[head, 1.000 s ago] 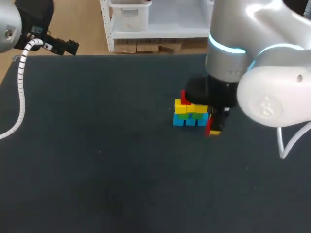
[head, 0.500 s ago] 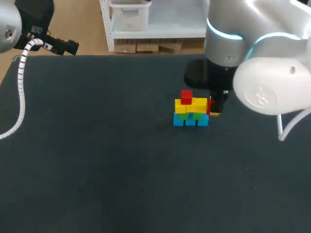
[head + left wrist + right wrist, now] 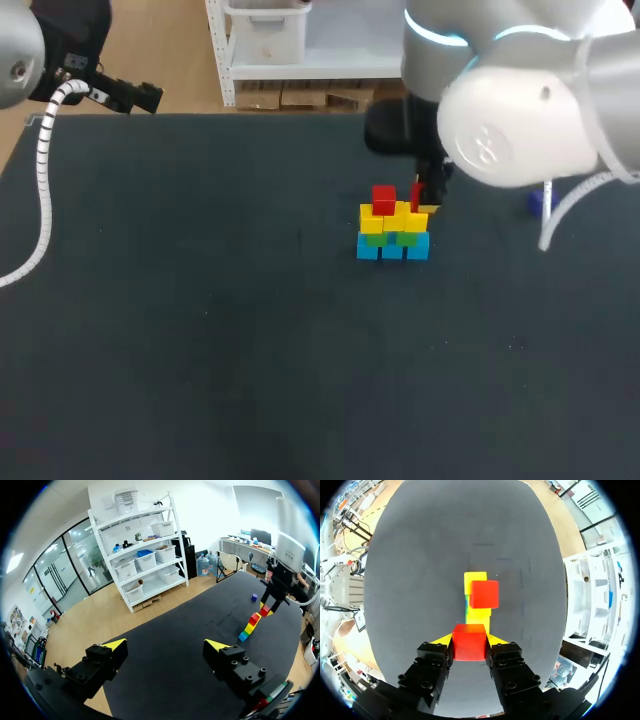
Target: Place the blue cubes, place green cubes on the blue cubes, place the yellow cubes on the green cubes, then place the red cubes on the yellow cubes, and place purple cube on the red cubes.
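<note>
Right tool (image 3: 469,640): red cube (image 3: 469,650) clamped by 2 side faces, over stack (image 3: 392,235) right of centre | cube judged light, rigid, slippery | left tool (image 3: 166,645): wide, empty

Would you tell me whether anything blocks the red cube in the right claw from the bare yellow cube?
Nothing visible does: the right claw holds the red cube close to the bare yellow cube, and the placed red cube sits aside.

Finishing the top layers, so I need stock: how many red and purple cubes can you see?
Red cubes: 2, one on the stack, one in the right gripper
Purple cubes: 1, on the table apart from the stack
Total: 3
</note>
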Robot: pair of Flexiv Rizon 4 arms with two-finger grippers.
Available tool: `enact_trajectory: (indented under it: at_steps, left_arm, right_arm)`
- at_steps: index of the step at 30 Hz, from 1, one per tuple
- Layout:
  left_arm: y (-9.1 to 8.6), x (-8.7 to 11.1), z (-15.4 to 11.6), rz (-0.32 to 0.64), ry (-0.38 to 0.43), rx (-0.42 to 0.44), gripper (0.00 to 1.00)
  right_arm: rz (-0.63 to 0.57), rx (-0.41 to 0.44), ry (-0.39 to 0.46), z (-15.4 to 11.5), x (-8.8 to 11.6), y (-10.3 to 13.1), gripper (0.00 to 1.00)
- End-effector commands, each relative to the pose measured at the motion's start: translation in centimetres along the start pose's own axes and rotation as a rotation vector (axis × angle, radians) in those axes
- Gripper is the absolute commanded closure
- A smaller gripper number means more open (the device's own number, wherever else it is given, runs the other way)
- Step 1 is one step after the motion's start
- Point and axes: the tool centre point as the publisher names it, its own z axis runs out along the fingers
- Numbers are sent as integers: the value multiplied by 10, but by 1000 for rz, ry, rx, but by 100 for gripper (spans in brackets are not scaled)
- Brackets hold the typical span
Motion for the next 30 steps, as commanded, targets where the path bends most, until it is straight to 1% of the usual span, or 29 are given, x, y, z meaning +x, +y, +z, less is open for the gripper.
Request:
enact_trajectory:
  at_steps: [1, 8, 15, 30]
  left_arm:
    - [1, 0, 1, 0, -3, 3, 0]
    - [1, 0, 1, 0, -3, 3, 0]
    - [1, 0, 1, 0, -3, 3, 0]
    - [1, 0, 1, 0, -3, 3, 0]
  right_arm:
    - [-8, -53, 1, 3, -1, -14, 100]
    - [-34, -81, -15, 8, -2, -26, 100]
    - [-40, -98, -25, 12, -4, -30, 100]
    - [-60, -113, -38, 14, -12, -18, 100]
